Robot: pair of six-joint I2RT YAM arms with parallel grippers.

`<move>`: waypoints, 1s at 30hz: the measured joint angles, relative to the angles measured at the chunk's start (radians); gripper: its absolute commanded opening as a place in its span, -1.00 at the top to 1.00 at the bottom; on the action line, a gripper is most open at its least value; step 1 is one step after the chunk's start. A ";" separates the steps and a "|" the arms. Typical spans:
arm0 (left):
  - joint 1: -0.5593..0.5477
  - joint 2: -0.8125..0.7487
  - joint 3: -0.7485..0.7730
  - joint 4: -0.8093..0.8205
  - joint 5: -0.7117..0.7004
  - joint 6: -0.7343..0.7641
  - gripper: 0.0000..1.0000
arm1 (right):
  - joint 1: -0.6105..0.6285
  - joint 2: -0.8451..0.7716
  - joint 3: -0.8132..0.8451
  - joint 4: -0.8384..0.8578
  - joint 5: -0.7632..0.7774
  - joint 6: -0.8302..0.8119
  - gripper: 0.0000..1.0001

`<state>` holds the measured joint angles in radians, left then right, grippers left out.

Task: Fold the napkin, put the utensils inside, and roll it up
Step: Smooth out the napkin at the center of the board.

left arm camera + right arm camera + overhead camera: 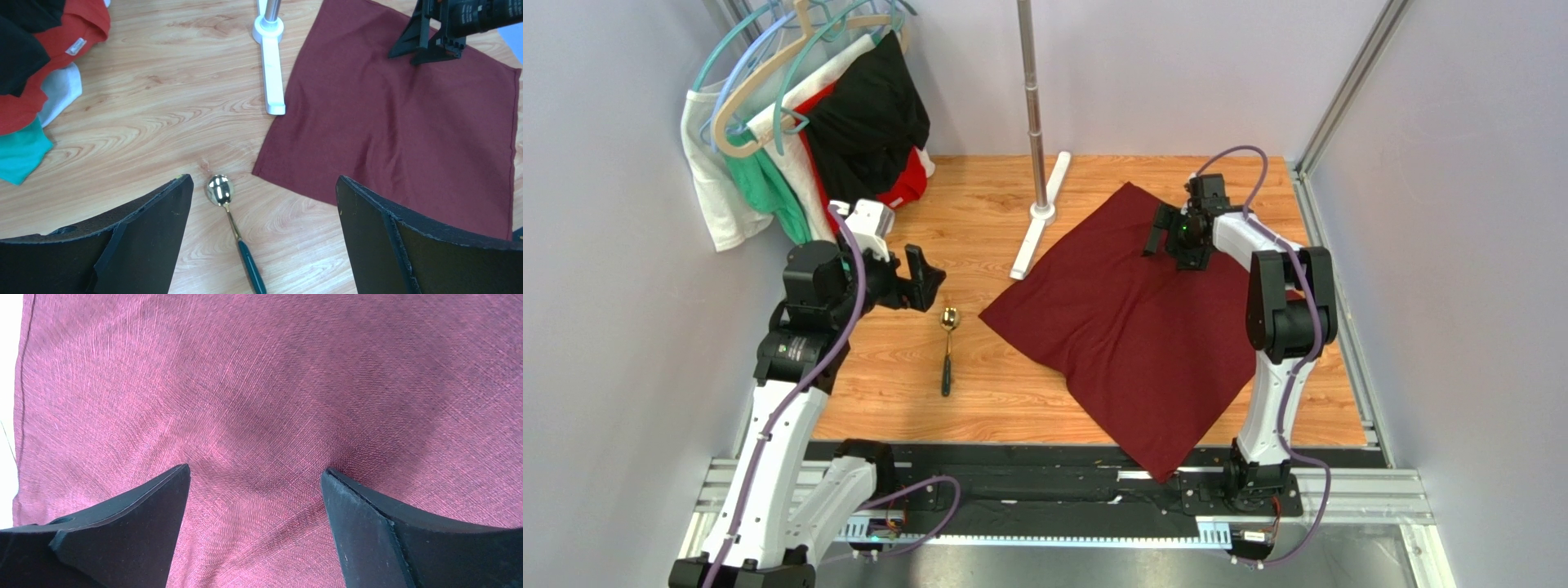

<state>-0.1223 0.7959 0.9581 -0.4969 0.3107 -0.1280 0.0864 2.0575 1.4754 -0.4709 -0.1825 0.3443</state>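
Napkin [1136, 325] flat, unfolded, on worktop [891, 392]. Right hand [255, 471] spread wide, low over cloth's far part. 1 spoon [947, 346] left of napkin, apart. Left hand [261, 184] released above spoon. White stand foot [1038, 214] just beside napkin edge. Hanging garments [817, 123] far left.

We log napkin [264, 386] between right jaws as matt woven maroon cloth; spoon [220, 190] below left jaws, glossy gold metal bowl, dark smooth handle; table [153, 92] under it, satin wood grain.
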 measured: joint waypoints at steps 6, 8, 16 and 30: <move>-0.092 0.022 0.000 -0.001 -0.049 -0.031 -0.87 | -0.063 -0.015 -0.021 -0.003 -0.007 0.021 -0.74; -0.129 0.027 0.000 0.003 -0.068 -0.058 -0.87 | -0.073 -0.016 -0.022 -0.005 -0.007 0.022 -0.73; -0.303 0.102 -0.073 0.147 -0.153 -0.214 -0.86 | -0.095 -0.041 -0.048 -0.011 -0.025 0.016 -0.66; -0.347 0.463 -0.180 0.491 -0.140 -0.418 -0.85 | 0.335 -0.514 -0.351 -0.051 0.035 0.065 -0.67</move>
<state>-0.4690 1.2594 0.7776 -0.0055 0.1711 -0.5465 0.4217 1.5436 1.1244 -0.5224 -0.1478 0.4091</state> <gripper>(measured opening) 0.926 0.833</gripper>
